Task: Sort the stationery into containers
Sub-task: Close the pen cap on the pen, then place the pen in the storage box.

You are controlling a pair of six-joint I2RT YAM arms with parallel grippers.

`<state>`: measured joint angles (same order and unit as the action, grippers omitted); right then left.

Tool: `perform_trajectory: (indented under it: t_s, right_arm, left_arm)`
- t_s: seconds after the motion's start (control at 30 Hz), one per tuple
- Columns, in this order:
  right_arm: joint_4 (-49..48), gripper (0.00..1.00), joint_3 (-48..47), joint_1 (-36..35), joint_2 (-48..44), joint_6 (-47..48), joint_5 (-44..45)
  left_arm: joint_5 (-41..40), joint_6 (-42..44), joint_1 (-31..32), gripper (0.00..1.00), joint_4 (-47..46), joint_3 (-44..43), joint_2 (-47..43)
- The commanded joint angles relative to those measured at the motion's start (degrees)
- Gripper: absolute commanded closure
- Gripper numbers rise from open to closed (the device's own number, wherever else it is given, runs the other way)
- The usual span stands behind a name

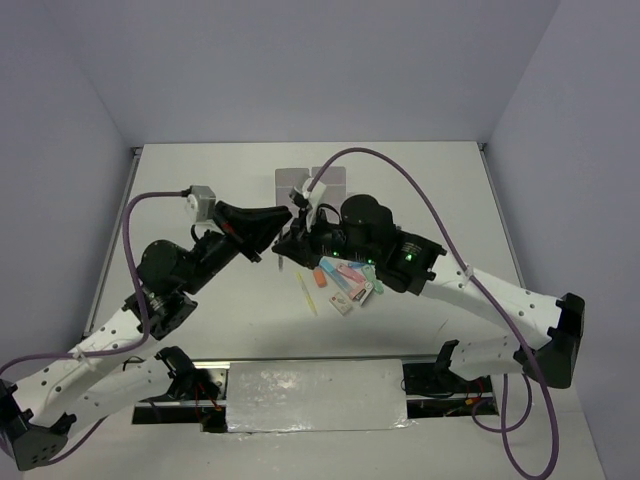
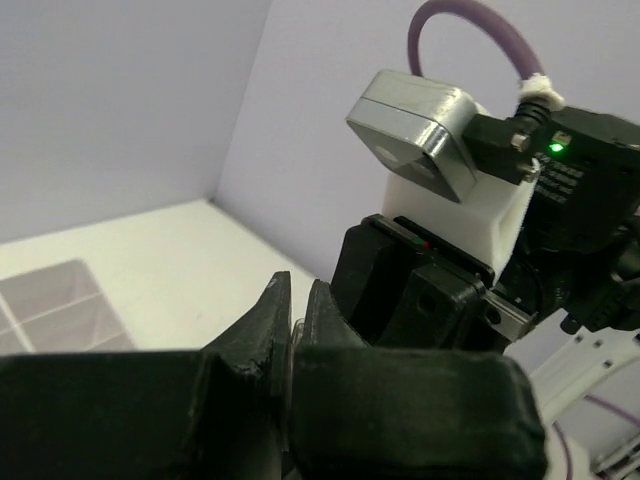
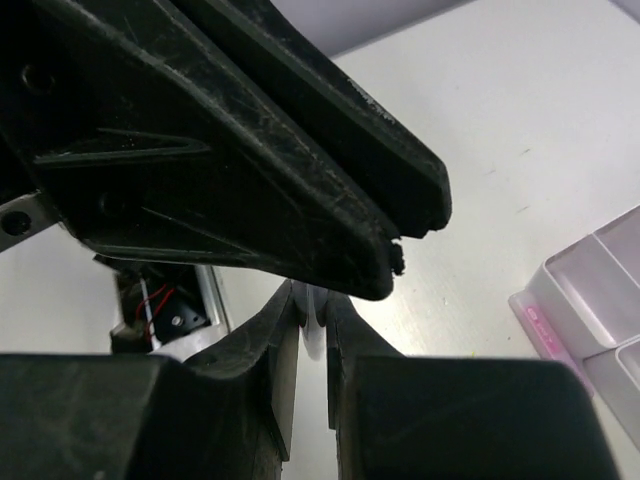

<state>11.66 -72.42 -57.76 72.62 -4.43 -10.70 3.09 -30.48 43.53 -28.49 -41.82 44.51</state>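
Observation:
The stationery point(image 1: 345, 280) lies in a loose pile of pink, blue, orange and green pieces at mid-table, with a thin yellow pen point(image 1: 306, 293) to its left. The containers point(image 1: 287, 180) stand behind the grippers, partly hidden; their translucent compartments point(image 2: 50, 300) show low left in the left wrist view and at the right edge point(image 3: 600, 290) of the right wrist view. My left gripper point(image 1: 288, 213) point(image 2: 297, 320) is shut, with only a thin pale sliver between its tips. My right gripper point(image 1: 292, 238) point(image 3: 313, 300) hovers just beneath it, shut on a small whitish piece point(image 3: 318, 320).
The two grippers nearly touch tip to tip in front of the containers. The right wrist camera block point(image 2: 440, 150) shows at the upper right of the left wrist view. Purple cables point(image 1: 400, 180) arc over the table. Walls enclose the table on three sides.

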Motion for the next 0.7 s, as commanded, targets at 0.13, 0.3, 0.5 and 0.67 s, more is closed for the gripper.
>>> perform_trajectory:
  t_s: [0.13, 0.3, 0.5, 0.67]
  right_arm:
    - [-25.2, 1.00, 3.0, 1.9, -0.2, 2.3, 6.0]
    - [-26.6, 1.00, 5.4, 6.2, 1.8, 0.6, 5.7]
    - [-31.2, 1.00, 6.0, 11.1, 7.6, 2.8, 10.6]
    - [-34.1, 1.00, -0.2, 15.6, 18.1, 7.3, 14.9]
  left_arm:
    - [8.5, 2.4, 3.4, 0.57, 18.3, -8.4, 1.5]
    - [-24.4, -1.9, 3.3, 0.01, 38.6, -20.8, -0.8]
    - [-49.8, -4.6, 3.1, 0.01, 55.7, -31.2, -5.0]
    - [-43.7, 0.3, 3.1, 0.01, 62.5, -25.6, -12.5]
